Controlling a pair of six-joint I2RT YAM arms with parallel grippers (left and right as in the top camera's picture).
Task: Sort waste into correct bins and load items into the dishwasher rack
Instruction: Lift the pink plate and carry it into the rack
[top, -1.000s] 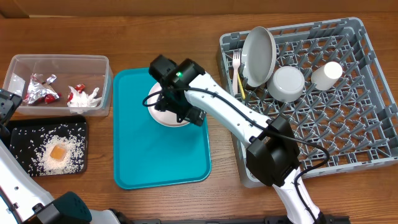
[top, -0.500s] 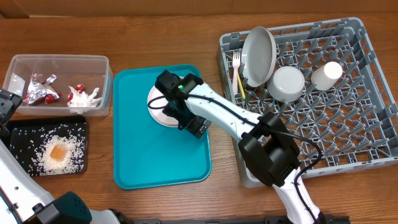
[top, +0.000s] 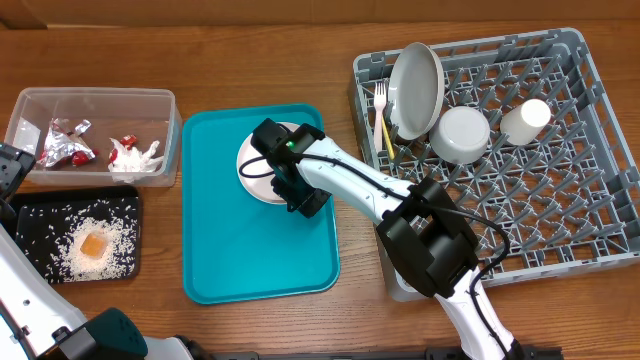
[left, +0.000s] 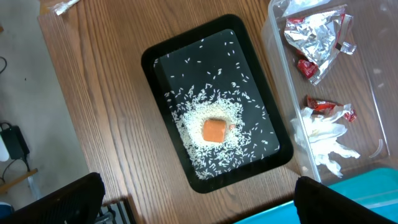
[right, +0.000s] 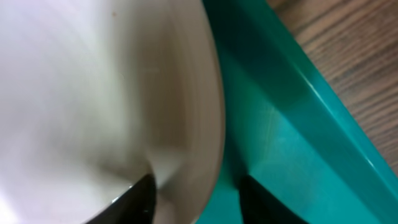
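A white plate (top: 255, 170) lies on the teal tray (top: 250, 250). My right gripper (top: 292, 188) is down at the plate's right rim. In the right wrist view the right gripper (right: 196, 186) straddles the rim of the plate (right: 93, 93): one finger rests over the plate's inside, the other stands outside over the teal with a gap, so it is open. My left gripper (left: 199, 208) hangs open and empty above the black tray (left: 186, 68), which holds rice (left: 205, 112) and an orange cube (left: 214, 130). The clear tub (top: 95, 95) holds foil wrappers (top: 65, 142) and a napkin (top: 135, 160).
The grey dishwasher rack (top: 600, 150) at the right holds an upright plate (top: 417, 88), an upturned bowl (top: 460, 133), a cup (top: 525, 118), a yellow fork (top: 388, 135) and a white fork (top: 380, 100). The right arm stretches from the rack's front corner across the teal tray.
My right gripper has dropped and shifted slightly right to the plate's rim, and its jaws have narrowed around it. The left arm has not moved.
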